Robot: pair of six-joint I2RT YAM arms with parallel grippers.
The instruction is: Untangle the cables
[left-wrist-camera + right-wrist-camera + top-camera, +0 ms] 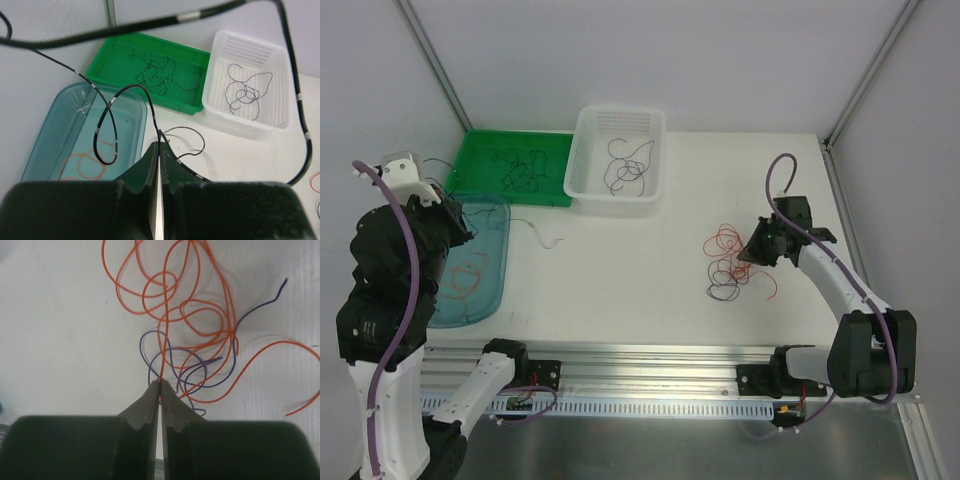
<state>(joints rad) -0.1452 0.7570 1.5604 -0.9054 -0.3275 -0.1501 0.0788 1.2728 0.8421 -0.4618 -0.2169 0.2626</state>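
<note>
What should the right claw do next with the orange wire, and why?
Probably lift gently up and away. The right gripper pinches an orange cable that is looped across the purple cable, so a slow pull might slide it free.

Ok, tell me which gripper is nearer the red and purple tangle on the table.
Right. The right gripper sits at the edge of the tangle, jaws pinching a red wire. The left gripper is far across the table, over the blue tray, holding a black wire.

High overhead view, 2 wrist close-ups
</note>
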